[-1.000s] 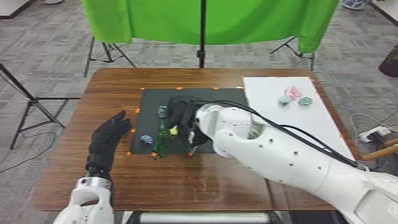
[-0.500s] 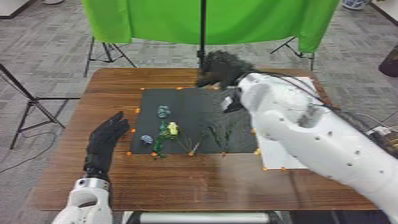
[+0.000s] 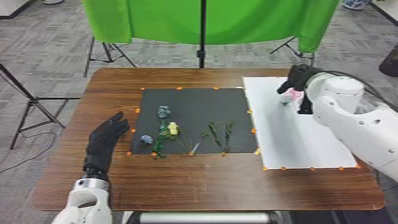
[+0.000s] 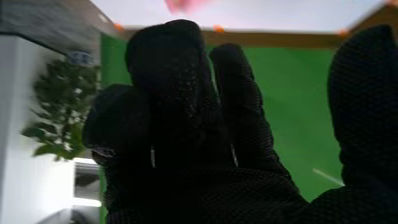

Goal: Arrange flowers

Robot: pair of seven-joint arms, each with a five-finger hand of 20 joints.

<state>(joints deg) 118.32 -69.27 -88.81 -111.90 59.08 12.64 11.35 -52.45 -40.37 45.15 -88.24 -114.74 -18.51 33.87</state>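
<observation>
In the head view, my right hand [image 3: 301,81] is over the upper part of the white sheet [image 3: 289,145], beside a pink flower [image 3: 292,93] that it partly covers. In the right wrist view, my right hand [image 4: 200,125] has its fingers extended and its thumb apart, holding nothing, with a blurred pink flower [image 4: 184,5] beyond the fingertips. My left hand [image 3: 108,134] lies with straight fingers left of the black mat [image 3: 191,102]. On the mat are a yellow flower [image 3: 173,128], a blue-grey flower [image 3: 163,111], a pale blue flower [image 3: 147,139] and green stems [image 3: 227,135].
The brown table [image 3: 195,180] surrounds mat and sheet, with small orange markers along their edges. Behind the table hangs a green cloth [image 3: 160,22] on a black stand [image 3: 202,55].
The right hand has left the mat, rising toward the table's back, then moving right and down over the white sheet. Flowers on the mat are uncovered; the left hand stays still.
</observation>
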